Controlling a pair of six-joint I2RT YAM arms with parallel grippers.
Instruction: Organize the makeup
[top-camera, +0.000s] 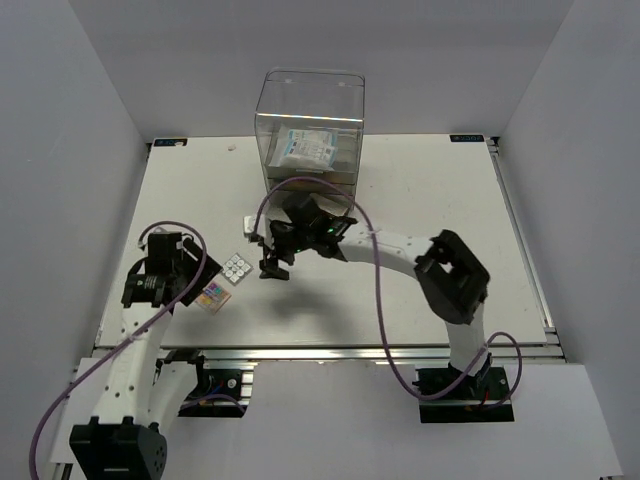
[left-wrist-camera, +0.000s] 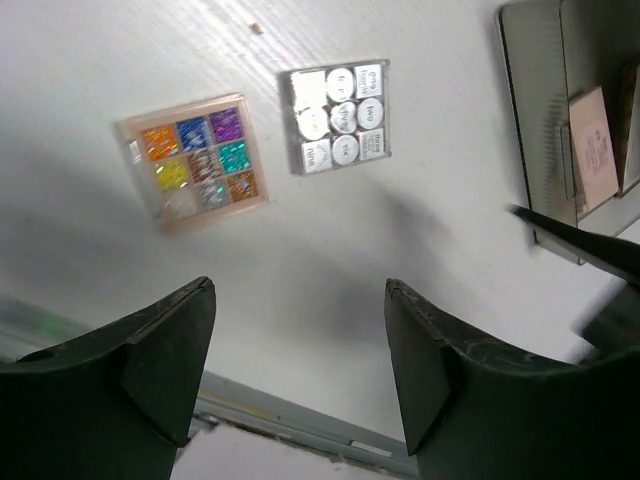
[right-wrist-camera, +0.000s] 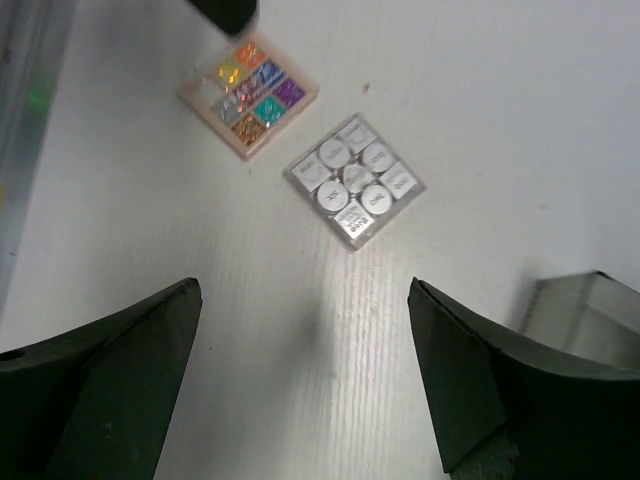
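Note:
A white palette of round pans (top-camera: 236, 267) and a multicoloured palette (top-camera: 214, 295) lie side by side on the table at the left. My left gripper (top-camera: 192, 284) is open and empty just left of them. In the left wrist view (left-wrist-camera: 300, 288) the multicoloured palette (left-wrist-camera: 195, 163) and the white palette (left-wrist-camera: 338, 117) lie ahead of it. My right gripper (top-camera: 272, 266) is open and empty just right of the white palette. In its wrist view (right-wrist-camera: 305, 290) the white palette (right-wrist-camera: 355, 180) and the multicoloured palette (right-wrist-camera: 249, 95) lie ahead. A white-blue packet (top-camera: 308, 150) sits inside the acrylic box. A flat peach palette (left-wrist-camera: 594, 148) lies in a clear tray.
The tall clear acrylic box (top-camera: 310, 100) stands at the back centre. A small clear tray (top-camera: 250, 226) lies in front of it, near the right gripper; it also shows in the left wrist view (left-wrist-camera: 540, 120) and the right wrist view (right-wrist-camera: 590, 310). The table's near rail (top-camera: 330, 352) runs behind the arms.

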